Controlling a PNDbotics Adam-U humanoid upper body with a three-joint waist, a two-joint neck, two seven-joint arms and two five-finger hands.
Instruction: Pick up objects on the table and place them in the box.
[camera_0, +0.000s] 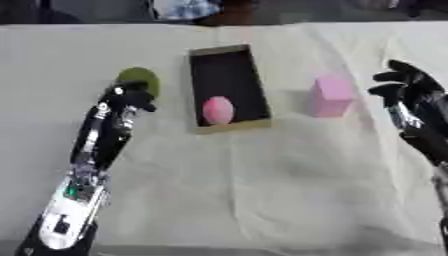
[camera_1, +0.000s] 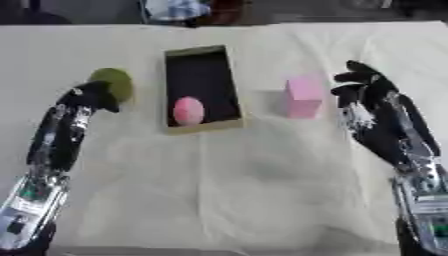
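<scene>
An open cardboard box (camera_0: 230, 50) with a dark inside lies mid-table; a pink ball (camera_0: 218, 110) rests in its near end. Left of the box is a round olive-green object (camera_0: 137, 76). My left hand (camera_0: 129, 96) is at that object's near edge with fingers curled; it is not holding the object. A pink block (camera_0: 330, 96) stands upright right of the box. My right hand (camera_1: 367, 87) hovers just right of the block, fingers spread and open, not touching it.
A pale cloth (camera_0: 262, 190) covers the table, with wide bare cloth in front of the box. Dark and blue items (camera_0: 185, 9) sit beyond the far edge.
</scene>
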